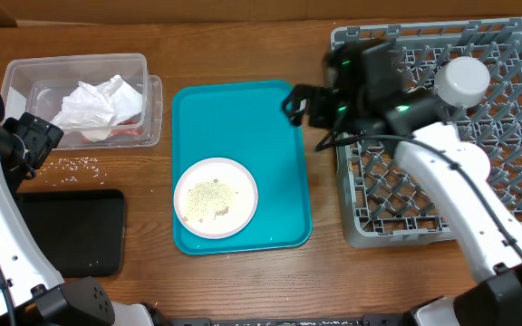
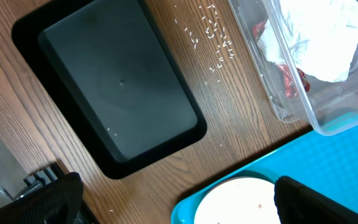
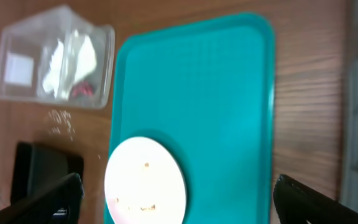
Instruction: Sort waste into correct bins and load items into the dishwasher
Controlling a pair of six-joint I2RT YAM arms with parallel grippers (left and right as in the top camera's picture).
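The clear tub (image 1: 25, 77) at the back left holds the crumpled white napkin (image 1: 98, 104) and the red wrapper (image 2: 288, 78). Rice-like crumbs (image 1: 80, 164) lie on the wood in front of it, beside the black tray (image 1: 71, 231). A round plate (image 1: 216, 197) with food bits sits on the teal tray (image 1: 243, 127). The grey dish rack (image 1: 506, 181) at the right holds a round white vessel (image 1: 462, 81), bottom up. My right gripper (image 1: 302, 104) hangs open and holds nothing, over the teal tray's far right corner. My left gripper (image 2: 179, 208) is open and holds nothing, above the table between black tray and plate.
The teal tray lies between the tub and the rack. The right arm reaches across the rack's left side. In the right wrist view the plate (image 3: 145, 180) lies between the fingers, far below them.
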